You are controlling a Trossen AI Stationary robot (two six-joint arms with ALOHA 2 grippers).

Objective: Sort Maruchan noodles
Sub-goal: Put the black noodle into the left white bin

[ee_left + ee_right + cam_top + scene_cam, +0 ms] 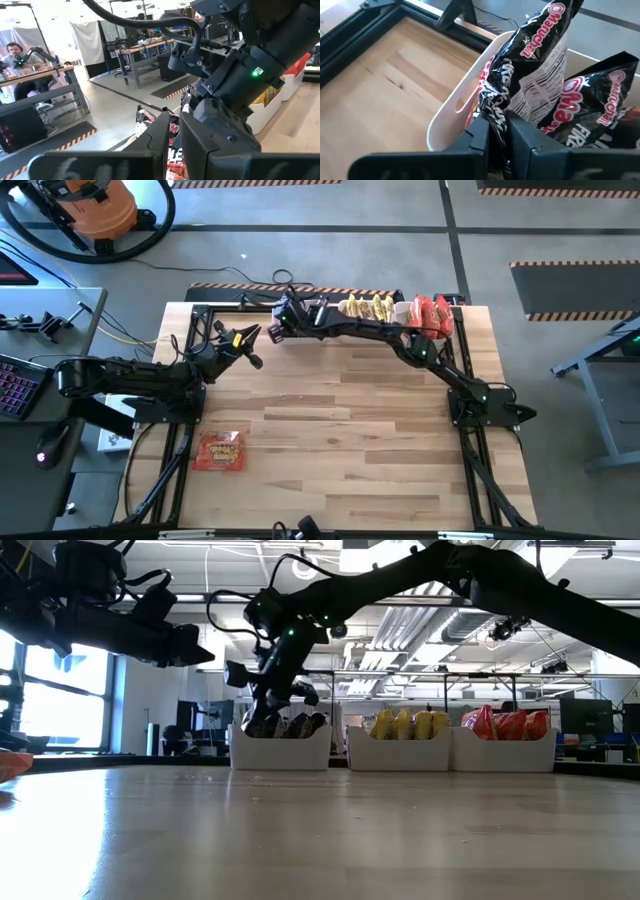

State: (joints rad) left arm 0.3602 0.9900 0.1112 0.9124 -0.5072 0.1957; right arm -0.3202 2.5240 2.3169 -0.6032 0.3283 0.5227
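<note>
On the left half of the light wooden table (pixel 340 450) I see my left gripper (pixel 247 337) hanging above the boards with its fingers pressed together and nothing between them; the arm lies along the left edge. Near the front left, one red crinkly ramen packet (pixel 219 451) lies flat on the wood by itself. Moving right along the far edge, my right gripper (pixel 496 134) sits at the first white rectangular plastic bin (pixel 280 749), fingers pinching a black crinkly Maruchan packet (pixel 530 85) that stands upright inside it, with another dark packet (pixel 592 107) just beside it. Next comes the middle white bin (pixel 400 752) holding upright yellow packets (pixel 408 724), and farthest right the last white bin (pixel 505 752) holds red packets (pixel 508 724).
</note>
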